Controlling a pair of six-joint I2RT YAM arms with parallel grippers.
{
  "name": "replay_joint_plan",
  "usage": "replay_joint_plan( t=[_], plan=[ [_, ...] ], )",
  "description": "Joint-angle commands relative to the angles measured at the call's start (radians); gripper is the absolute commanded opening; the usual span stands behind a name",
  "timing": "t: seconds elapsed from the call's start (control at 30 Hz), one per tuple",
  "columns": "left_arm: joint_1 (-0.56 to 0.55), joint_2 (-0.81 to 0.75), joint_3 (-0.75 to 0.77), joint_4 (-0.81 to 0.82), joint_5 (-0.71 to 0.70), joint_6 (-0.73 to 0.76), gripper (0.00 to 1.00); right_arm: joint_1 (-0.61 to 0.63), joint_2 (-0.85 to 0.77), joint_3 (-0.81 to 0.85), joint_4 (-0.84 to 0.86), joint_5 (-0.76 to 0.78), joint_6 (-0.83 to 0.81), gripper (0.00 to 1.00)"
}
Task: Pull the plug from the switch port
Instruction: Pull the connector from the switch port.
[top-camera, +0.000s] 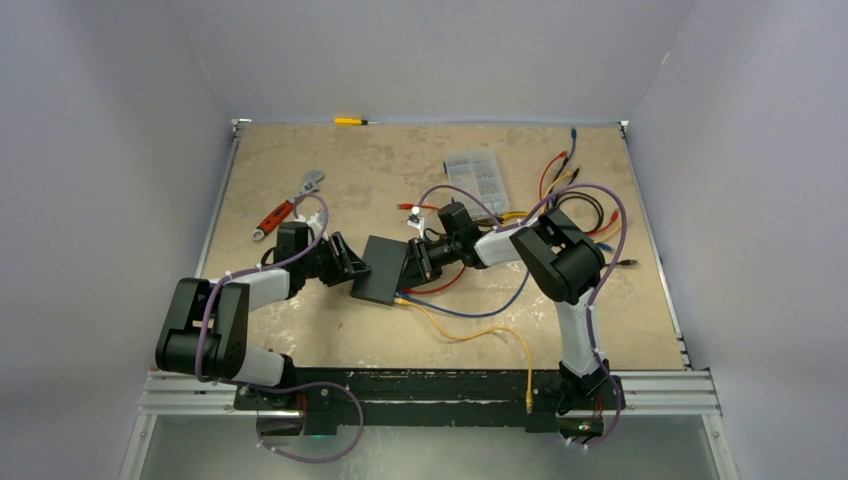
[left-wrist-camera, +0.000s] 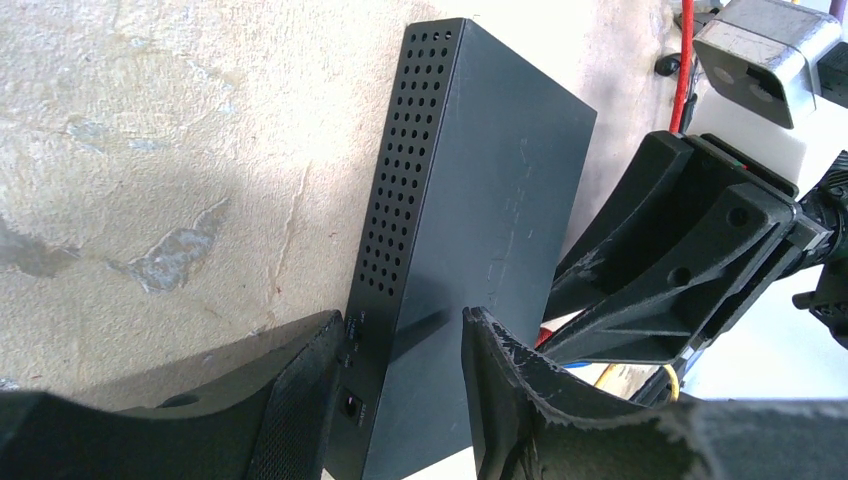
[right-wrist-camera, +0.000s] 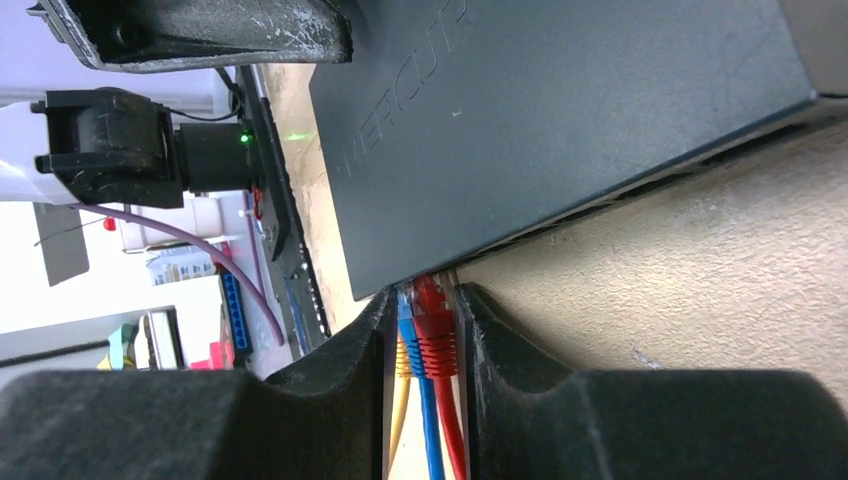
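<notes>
L claw (top-camera: 352, 266), top view: part open around switch (top-camera: 381, 270) from its left. Switch sits frame centre on table (top-camera: 380, 170), w/ R claw (top-camera: 415, 258) at its right edge. Red, blue and yellow cables (top-camera: 470, 337) trail off to lower right.

L wrist view: fingers (left-wrist-camera: 300, 400) straddle switch's near end at frame bottom, not yet gripping it. Switch = flat matte-black box, vent holes down one thin side, smooth broad face. Prob. light and rigid, slick on the table, so it needs bracing or it'll drag along w/ the pull.

R wrist view: R claw is pinched on plugs (right-wrist-camera: 432, 320) at bottom centre, where they enter switch's edge. Red + blue sit side by side, yellow cable behind. Plugs look small, hard plastic, packed tight; cables soft and bendy. Best hold is the plug body, not the cable, pulling straight out of the port. Latch tabs not visible, so can't tell if released.
</notes>
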Motion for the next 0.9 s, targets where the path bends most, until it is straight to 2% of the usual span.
replay_joint_plan(
  t=[0.0,0.33,0.47,0.53,0.87],
  plan=[
    [0.001,0.024,-0.028,-0.054,-0.034,0.044,0.47,0.019,0.058,0.005,-0.047,0.087,-0.028,0.27],
    [0.001,0.029,-0.028,-0.058,-0.042,0.045,0.46,0.02,0.077,0.005,-0.06,0.102,-0.044,0.13],
    [0.001,0.029,-0.026,-0.065,-0.053,0.046,0.42,0.019,0.076,0.002,-0.066,0.107,-0.045,0.07],
    [0.001,0.03,-0.026,-0.07,-0.059,0.047,0.39,0.019,0.075,0.002,-0.073,0.11,-0.048,0.0],
    [0.001,0.034,-0.02,-0.118,-0.119,0.045,0.23,0.018,0.051,-0.017,-0.113,0.127,-0.075,0.0]
  ],
)
